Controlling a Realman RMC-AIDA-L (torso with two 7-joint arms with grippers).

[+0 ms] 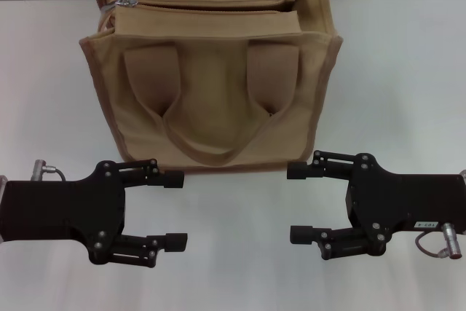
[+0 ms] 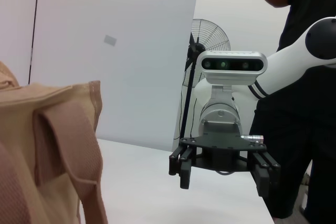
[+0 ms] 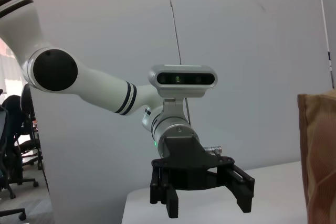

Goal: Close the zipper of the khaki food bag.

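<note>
The room was bright and evenly lit from overhead — soft shadows lay under the khaki food bag (image 1: 211,71) on the pale counter (image 1: 408,71), slightly hazy.

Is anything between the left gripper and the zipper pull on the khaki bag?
Nothing visible blocks it. The left gripper is open above the table in front of the khaki food bag; the zipper pull lies at the top panel's left end, uncovered, handles hanging below. The right gripper is open alongside.
</note>
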